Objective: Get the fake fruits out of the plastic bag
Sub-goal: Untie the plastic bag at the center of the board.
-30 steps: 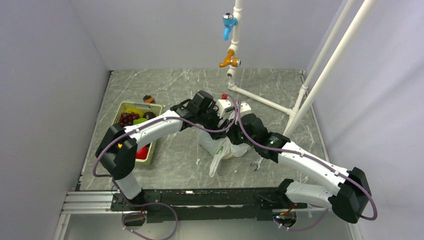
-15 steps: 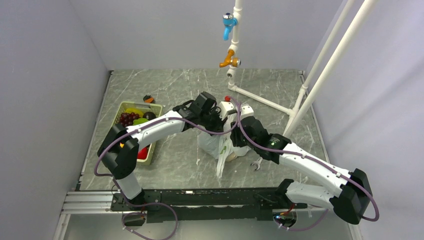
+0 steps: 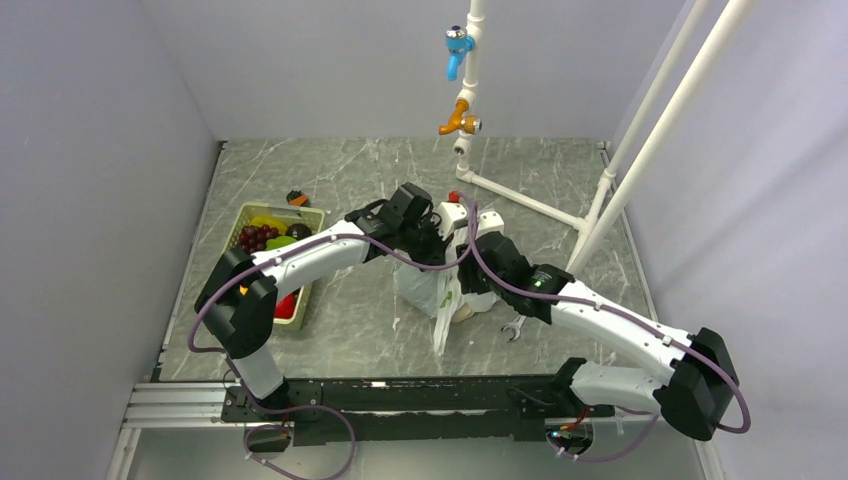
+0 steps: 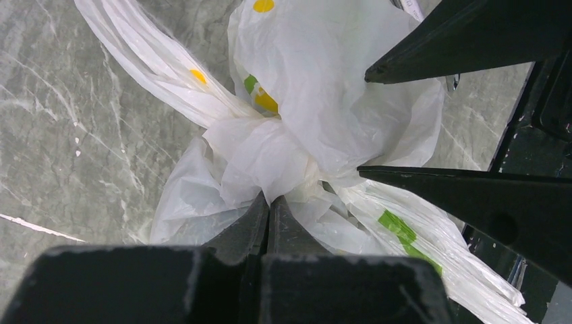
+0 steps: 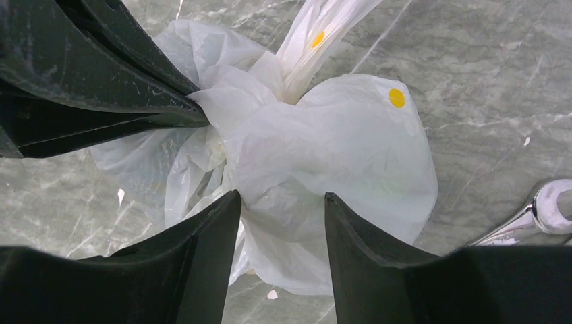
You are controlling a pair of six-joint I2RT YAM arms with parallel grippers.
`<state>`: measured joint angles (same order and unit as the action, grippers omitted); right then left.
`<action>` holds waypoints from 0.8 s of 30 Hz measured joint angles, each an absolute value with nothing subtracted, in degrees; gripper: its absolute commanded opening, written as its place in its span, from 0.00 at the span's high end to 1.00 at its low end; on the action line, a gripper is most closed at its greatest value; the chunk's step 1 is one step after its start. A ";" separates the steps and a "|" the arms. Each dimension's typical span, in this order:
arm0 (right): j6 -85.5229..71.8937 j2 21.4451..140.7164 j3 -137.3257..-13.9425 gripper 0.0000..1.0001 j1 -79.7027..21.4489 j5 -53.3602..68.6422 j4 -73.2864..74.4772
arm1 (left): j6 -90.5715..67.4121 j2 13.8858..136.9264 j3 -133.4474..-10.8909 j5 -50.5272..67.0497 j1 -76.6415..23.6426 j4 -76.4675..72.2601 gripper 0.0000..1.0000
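The marble table (image 3: pixel 340 170) carries everything. The plastic bag (image 3: pixel 440 292) lies crumpled directly under both wrists, one handle trailing away from the jaws toward the arm bases, the other toward the back of the table.

The cream tray (image 3: pixel 306 292) sits well apart from either set of jaws, out past the left arm's elbow. It holds fake fruits (image 3: pixel 257 237): grapes, something yellow, something red.

My left gripper (image 4: pixel 268 201) has its jaws pressed together on a gathered twist of film at the bag's neck, and the bunched plastic swells just beyond the tips. My right gripper (image 5: pixel 282 197) has its jaws spread, straddling a rounded lobe of the bag with film lying in the gap. The lobe bulges past the tips. I cannot tell through the plastic whether a fruit sits inside it.

A wrench (image 5: pixel 543 208) lies on the marble outside the right jaw, clear of the bag.

I judge this as the opening step: one hand anchors the neck while the other goes for a second hold. Next, the right jaws should close on film only, then the two grips should draw apart to widen the mouth, gently, since this thin plastic slips and tears.
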<state>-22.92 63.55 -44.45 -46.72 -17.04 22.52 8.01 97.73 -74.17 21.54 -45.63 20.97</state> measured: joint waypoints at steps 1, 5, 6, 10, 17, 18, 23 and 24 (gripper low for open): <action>-23.03 63.75 -44.56 0.57 -46.72 -17.06 22.48 | 7.86 97.73 -74.17 21.50 -45.58 21.02 1.00; -23.90 64.40 -45.15 0.79 -46.96 -18.26 22.55 | 7.22 97.60 -74.17 20.67 -45.56 20.91 1.00; -24.47 64.45 -45.17 0.84 -47.03 -18.96 22.55 | 7.22 97.54 -74.17 20.36 -45.58 20.91 1.00; -26.20 62.85 -44.71 1.00 -47.27 -21.26 22.50 | 6.52 97.21 -74.17 18.48 -45.67 20.91 1.00; -28.58 54.24 -41.50 1.00 -47.18 -25.91 23.00 | 4.10 94.11 -72.90 15.81 -43.72 19.86 1.00; -28.77 53.91 -41.50 1.00 -47.18 -26.81 23.09 | 3.51 93.51 -72.71 15.44 -43.18 19.57 1.00; -30.35 53.78 -41.41 1.00 -46.78 -30.22 25.17 | 1.37 92.36 -72.44 14.90 -40.45 19.33 1.00; -30.44 53.60 -41.34 1.00 -46.78 -30.55 25.52 | 1.23 92.29 -72.36 14.68 -40.23 19.29 1.00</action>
<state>-30.44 53.60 -41.34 -46.78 -30.55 25.52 1.23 92.29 -72.36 14.68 -40.23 19.29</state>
